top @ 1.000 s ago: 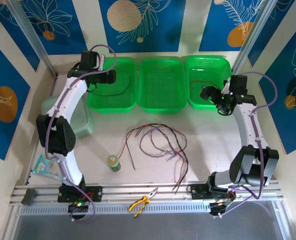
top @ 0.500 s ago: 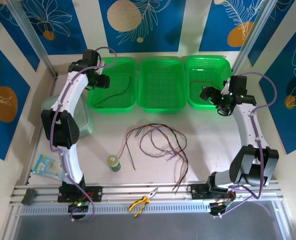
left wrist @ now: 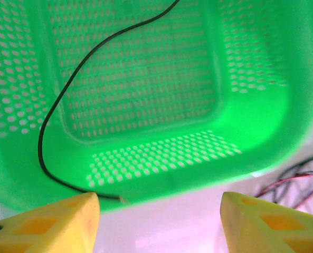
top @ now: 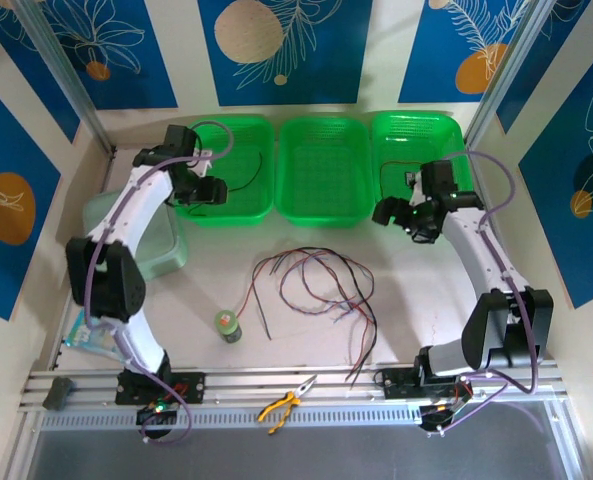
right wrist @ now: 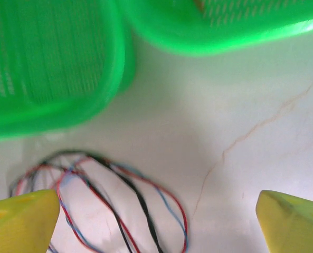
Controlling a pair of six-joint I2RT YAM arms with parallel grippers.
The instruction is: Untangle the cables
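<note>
The cables (top: 311, 285) lie in a loose tangle of black, red and blue wires on the white table, in front of the middle basket. One black cable (top: 244, 172) lies apart in the left green basket (top: 226, 205); in the left wrist view that black cable (left wrist: 66, 95) curves down the basket floor. My left gripper (top: 204, 190) hangs over that basket's near left part, open with nothing between its yellow fingers (left wrist: 45, 224). My right gripper (top: 388, 212) hovers open just in front of the right basket (top: 416, 125). Below it, the tangle (right wrist: 119, 205) lies to the left of the gap between the jaws.
Three green baskets line the back; the middle basket (top: 324, 200) holds nothing. A dark wire (top: 401, 167) lies in the right one. A small green-lidded jar (top: 228, 325) stands left of the tangle. Yellow pliers (top: 286, 403) lie on the front rail. A pale green tub (top: 161, 245) sits at the left.
The left gripper has drawn back toward the near side of the left basket, its jaws narrowing somewhat. The right arm has swung left and forward, off the right basket toward the tangle.
</note>
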